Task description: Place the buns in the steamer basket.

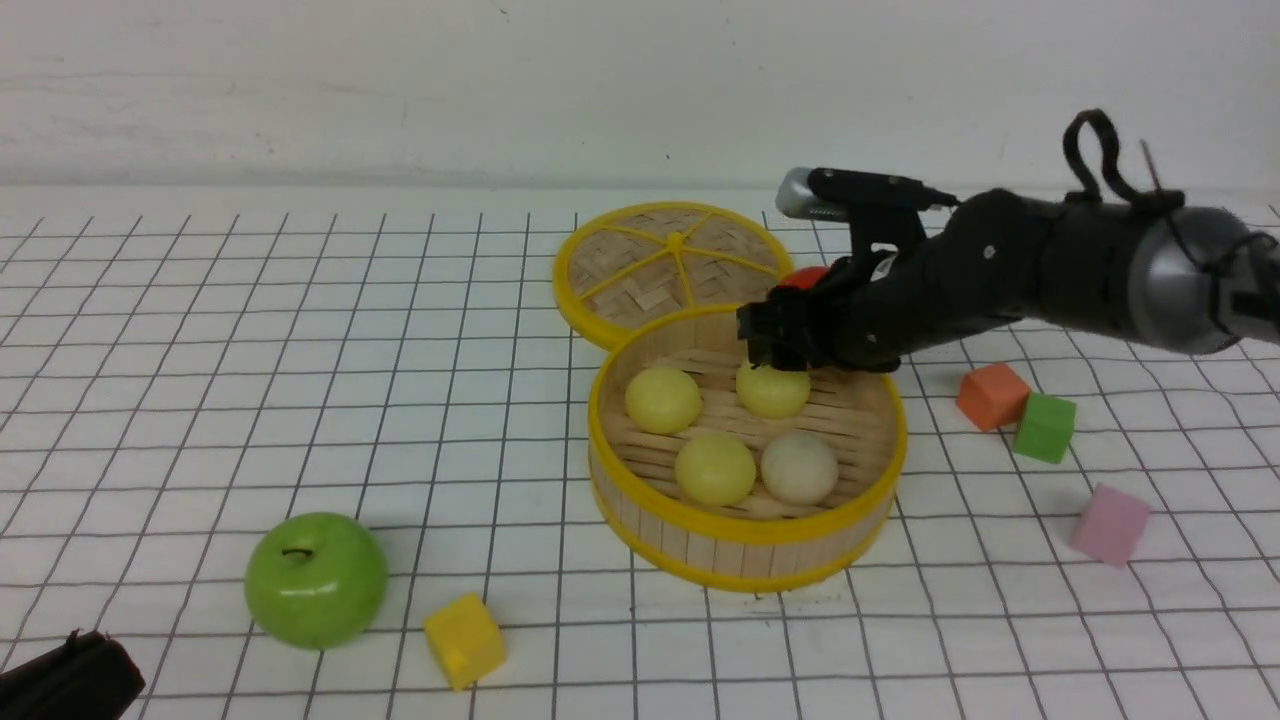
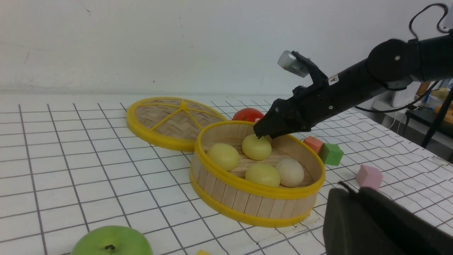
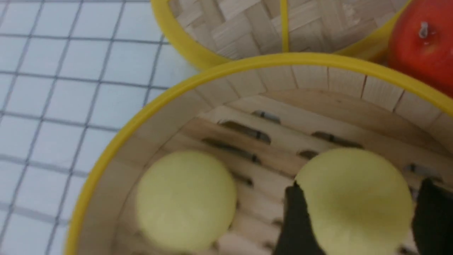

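The steamer basket (image 1: pixel 745 545) stands mid-table and holds all four buns. Three are pale yellow: one at the back left (image 1: pixel 663 399), one at the front (image 1: pixel 715 468) and one at the back right (image 1: pixel 772 390). The beige-white bun (image 1: pixel 799 467) is at the front right. My right gripper (image 1: pixel 775 350) hangs just over the back right bun (image 3: pixel 354 198). Its fingers (image 3: pixel 293 219) straddle the bun, open, with a thin gap on one side. The bun rests on the slats. My left gripper (image 2: pixel 350 189) is shut and empty, raised at the near left (image 1: pixel 60 680).
The woven lid (image 1: pixel 675 265) lies behind the basket, touching its rim. A red fruit (image 2: pixel 247 114) sits behind the basket. A green apple (image 1: pixel 316 580) and a yellow cube (image 1: pixel 465 640) lie at the front left. Orange (image 1: pixel 992 395), green (image 1: pixel 1045 427) and pink (image 1: pixel 1110 524) cubes lie to the right.
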Controlling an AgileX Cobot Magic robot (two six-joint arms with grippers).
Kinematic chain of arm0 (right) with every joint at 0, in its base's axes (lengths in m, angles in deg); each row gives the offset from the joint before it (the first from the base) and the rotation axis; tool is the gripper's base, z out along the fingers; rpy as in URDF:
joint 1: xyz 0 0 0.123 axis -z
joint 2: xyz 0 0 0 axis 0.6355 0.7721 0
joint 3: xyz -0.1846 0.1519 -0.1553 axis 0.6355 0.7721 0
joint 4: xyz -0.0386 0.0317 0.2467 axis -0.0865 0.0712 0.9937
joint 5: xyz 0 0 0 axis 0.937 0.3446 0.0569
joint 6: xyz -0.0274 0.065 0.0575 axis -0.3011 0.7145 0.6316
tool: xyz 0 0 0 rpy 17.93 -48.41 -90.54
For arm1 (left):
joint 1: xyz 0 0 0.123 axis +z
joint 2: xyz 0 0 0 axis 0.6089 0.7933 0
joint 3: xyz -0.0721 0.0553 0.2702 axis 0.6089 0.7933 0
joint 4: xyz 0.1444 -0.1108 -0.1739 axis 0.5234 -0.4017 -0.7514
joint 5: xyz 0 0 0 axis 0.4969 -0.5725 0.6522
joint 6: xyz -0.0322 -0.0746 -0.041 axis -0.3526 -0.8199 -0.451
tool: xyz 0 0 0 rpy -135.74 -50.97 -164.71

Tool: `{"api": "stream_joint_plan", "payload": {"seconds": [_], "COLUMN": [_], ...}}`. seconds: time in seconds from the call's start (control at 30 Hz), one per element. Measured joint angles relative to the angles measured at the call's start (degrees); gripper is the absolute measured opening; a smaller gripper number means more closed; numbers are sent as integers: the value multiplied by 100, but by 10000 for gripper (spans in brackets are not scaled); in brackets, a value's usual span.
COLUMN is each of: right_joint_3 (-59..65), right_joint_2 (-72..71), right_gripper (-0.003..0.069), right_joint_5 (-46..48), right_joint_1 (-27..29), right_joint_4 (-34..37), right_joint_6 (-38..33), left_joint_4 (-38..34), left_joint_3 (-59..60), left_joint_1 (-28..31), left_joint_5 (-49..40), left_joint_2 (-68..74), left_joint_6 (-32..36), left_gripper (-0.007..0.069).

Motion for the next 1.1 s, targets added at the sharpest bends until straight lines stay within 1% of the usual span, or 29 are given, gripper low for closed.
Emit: {"api": "stream_joint_plan", "payload": {"seconds": [0.07,0.1,0.17,0.27,0.3,0.37,0.43,0.5,0.6,0.63,0.67,0.7,0.8,0.9,0.97,1.0,1.03,1.07,1.1], "right_joint_3": [0,0,68,537,622,1179,1580,1904,2168,2272,2272,2311,2310,2322,2390,2649,2985,3055,3622], "right_joint_2": [-559,-669,-1288,-2187,-2299,-2931,-3378,-3793,-4222,-4500,-4500,-4715,-4970,-5177,-5322,-5671,-6053,-6053,-6699], "right_gripper": [435,430,373,240,222,115,47,-4,-20,-21,-21,-21,-20,-20,-20,-20,-19,-19,-19], "right_joint_5": [784,859,1689,2394,2462,2737,2914,3186,3525,3877,3916,4231,4698,4824,4793,4531,4062,3972,3239], "right_joint_1": [12,12,7,-93,-102,-190,-225,-231,-231,-232,-232,-232,-232,-232,-177,21,204,244,543], "right_joint_4": [-208,-263,-646,-1287,-1323,-1690,-1821,-1871,-1895,-1906,-1906,-1910,-1910,-2082,-2280,-2438,-2458,-2458,-2464], "right_joint_6": [152,177,555,1064,1093,1382,1498,1544,1544,1544,1544,1544,1544,1544,1544,1550,1550,1550,1550], "left_joint_4": [0,0,0,0,0,0,0,0,0,0,0,0,0,0,0,0,0,0,0], "left_joint_3": [0,0,0,0,0,0,0,0,0,0,0,0,0,0,0,0,0,0,0], "left_joint_1": [0,0,0,0,0,0,0,0,0,0,0,0,0,0,0,0,0,0,0], "left_joint_5": [0,0,0,0,0,0,0,0,0,0,0,0,0,0,0,0,0,0,0], "left_joint_2": [0,0,0,0,0,0,0,0,0,0,0,0,0,0,0,0,0,0,0], "left_joint_6": [0,0,0,0,0,0,0,0,0,0,0,0,0,0,0,0,0,0,0], "left_gripper": [29,29,29,29,30,36,37,38,38,38,38,38,38,39,40,43,45,46,48]}}
